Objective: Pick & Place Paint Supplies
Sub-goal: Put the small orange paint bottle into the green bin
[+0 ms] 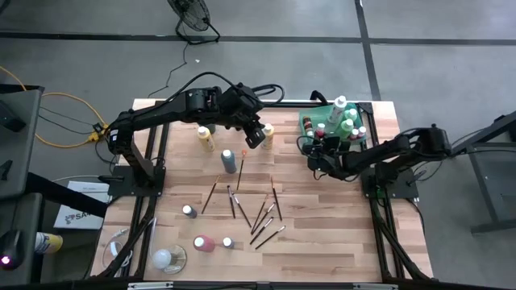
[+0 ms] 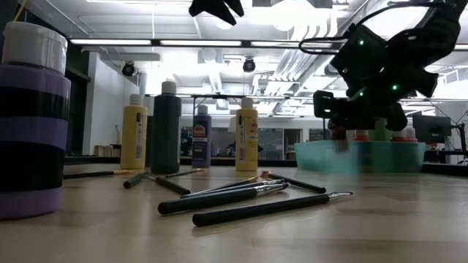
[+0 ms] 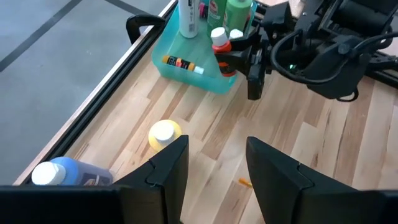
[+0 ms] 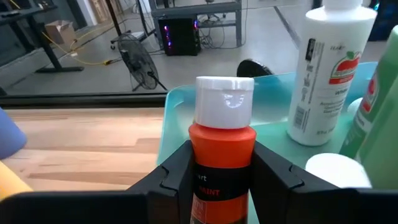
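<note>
Red paint bottle (image 4: 221,155) is sitting clamped in the right fingers (image 4: 222,171), nearing the tray (image 1: 310,121) at two o'clock; left fingers (image 3: 214,168) are hovering part-open, empty.

Right gripper (image 4: 221,168) clamps an orange-red white-capped paint bottle (image 4: 222,149) upright at the translucent green plastic tray's rim (image 4: 177,99); white labelled bottle (image 4: 329,74) stands inside.

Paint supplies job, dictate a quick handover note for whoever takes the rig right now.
Right gripper: fingers shut on a red paint bottle at the green tray's edge.
Left gripper: open, empty, raised above a yellow bottle.
Done: several bottles stand in the tray.
Left: bottles and the scattered paintbrushes on the table.
</note>
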Controlling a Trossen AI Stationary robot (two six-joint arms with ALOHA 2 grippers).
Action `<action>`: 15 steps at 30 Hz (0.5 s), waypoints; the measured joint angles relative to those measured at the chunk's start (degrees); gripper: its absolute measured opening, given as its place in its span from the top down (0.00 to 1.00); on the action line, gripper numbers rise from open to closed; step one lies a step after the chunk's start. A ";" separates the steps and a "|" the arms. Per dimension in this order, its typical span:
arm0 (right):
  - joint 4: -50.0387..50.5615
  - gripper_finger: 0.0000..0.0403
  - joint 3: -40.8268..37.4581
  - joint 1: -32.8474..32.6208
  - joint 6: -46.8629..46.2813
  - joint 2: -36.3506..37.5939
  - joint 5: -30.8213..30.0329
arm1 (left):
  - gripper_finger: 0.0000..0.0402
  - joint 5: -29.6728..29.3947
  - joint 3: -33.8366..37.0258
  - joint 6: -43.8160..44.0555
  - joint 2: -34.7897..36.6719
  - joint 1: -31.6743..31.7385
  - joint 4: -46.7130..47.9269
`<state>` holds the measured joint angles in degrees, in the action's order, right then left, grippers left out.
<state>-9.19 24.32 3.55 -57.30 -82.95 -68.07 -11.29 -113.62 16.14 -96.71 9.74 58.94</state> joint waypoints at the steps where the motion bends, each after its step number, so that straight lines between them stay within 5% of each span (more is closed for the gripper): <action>1: 0.03 0.72 0.00 0.00 0.00 -0.39 -0.04 | 0.61 0.00 0.00 -0.02 0.00 0.00 0.13; 15: 0.26 0.69 0.00 -0.07 1.57 -1.28 4.38 | 0.61 0.00 0.00 -0.89 0.00 0.00 0.18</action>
<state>-8.93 24.32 3.49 -55.73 -84.23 -63.70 -11.29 -113.62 15.25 -96.71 9.74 59.11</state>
